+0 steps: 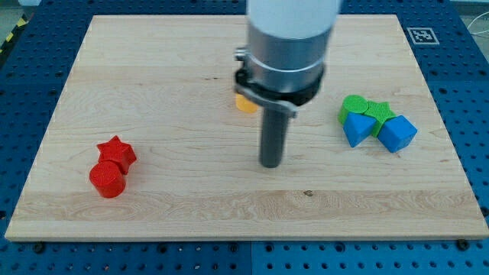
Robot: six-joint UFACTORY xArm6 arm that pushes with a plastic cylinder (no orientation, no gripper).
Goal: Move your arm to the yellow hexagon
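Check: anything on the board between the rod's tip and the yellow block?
Nothing. In the camera view my tip sits below the yellow block, which the arm mostly hides, so its shape is unclear. Only bare board lies between them.

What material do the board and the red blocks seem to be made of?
The board looks like pale wood with a smooth matte finish: grain lines and small knots show. The red star and red cylinder look like matte plastic, perhaps 3D-printed: even colour, no grain, though I cannot be sure.

Yellow block (244, 104), mostly hidden, board's upper middle
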